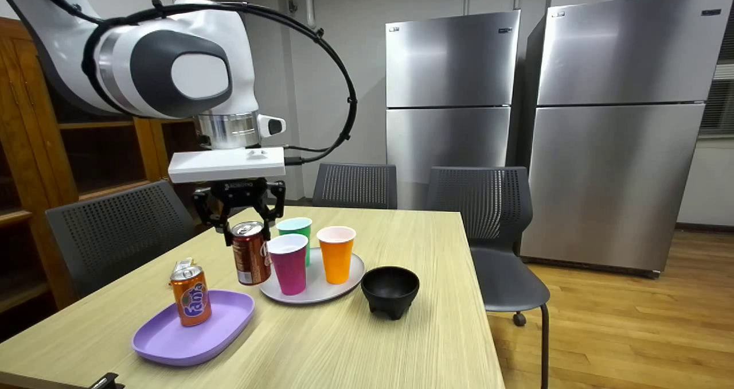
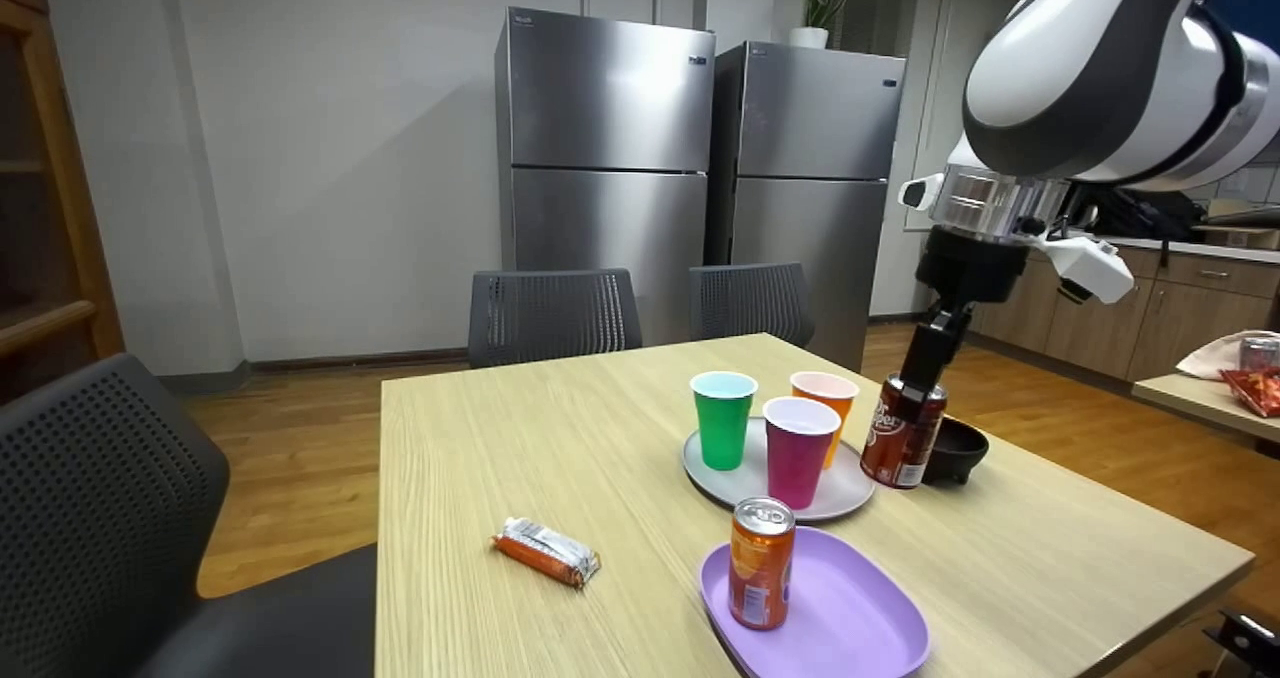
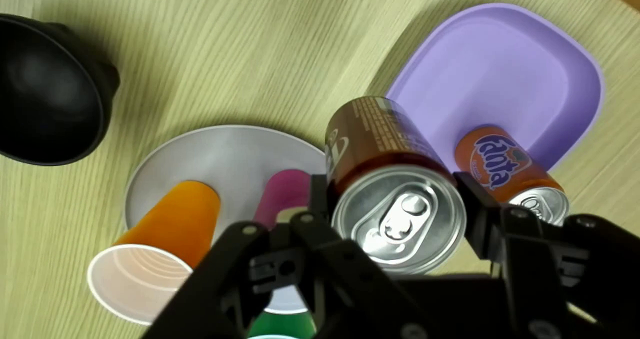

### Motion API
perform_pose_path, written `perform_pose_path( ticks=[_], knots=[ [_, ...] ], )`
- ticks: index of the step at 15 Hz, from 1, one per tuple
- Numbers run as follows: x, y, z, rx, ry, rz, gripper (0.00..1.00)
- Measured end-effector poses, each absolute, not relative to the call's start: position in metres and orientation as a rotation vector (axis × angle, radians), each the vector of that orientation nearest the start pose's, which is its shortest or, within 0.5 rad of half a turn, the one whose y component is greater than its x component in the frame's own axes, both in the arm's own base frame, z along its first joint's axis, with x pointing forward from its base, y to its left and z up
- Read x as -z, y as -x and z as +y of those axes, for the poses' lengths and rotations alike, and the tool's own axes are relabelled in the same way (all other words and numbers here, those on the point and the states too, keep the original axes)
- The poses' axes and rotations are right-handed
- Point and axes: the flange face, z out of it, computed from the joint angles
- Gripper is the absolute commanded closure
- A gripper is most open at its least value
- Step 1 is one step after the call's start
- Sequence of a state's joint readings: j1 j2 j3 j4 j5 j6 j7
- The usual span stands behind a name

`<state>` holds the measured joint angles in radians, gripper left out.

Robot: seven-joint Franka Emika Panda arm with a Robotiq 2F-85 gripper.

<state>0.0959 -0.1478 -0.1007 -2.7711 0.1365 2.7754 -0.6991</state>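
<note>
partly spread, the jaws clasp a dr pepper can (image 3: pixel 392 184), seemingly above the table (image 1: pixel 321 343).

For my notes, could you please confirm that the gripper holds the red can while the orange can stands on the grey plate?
The orange can stands on the purple tray, not the grey plate, as both exterior views show. The gripper holds the red can.

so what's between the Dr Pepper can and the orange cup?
Wrist view: one of the fingers gripping the can, then the magenta cup on the gray plate.
</note>
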Motion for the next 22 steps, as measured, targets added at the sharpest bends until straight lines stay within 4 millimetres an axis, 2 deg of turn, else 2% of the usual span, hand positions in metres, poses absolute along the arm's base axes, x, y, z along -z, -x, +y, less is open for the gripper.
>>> perform_pose_path(
  ticks=[8,15,22],
  knots=[
    [-0.270,-0.397,0.025,0.290,2.905,-0.810,0.62],
    [-0.261,-0.395,0.025,0.287,2.881,-0.809,0.62],
    [-0.237,-0.396,0.025,0.319,2.938,-0.733,0.62]
  ],
)
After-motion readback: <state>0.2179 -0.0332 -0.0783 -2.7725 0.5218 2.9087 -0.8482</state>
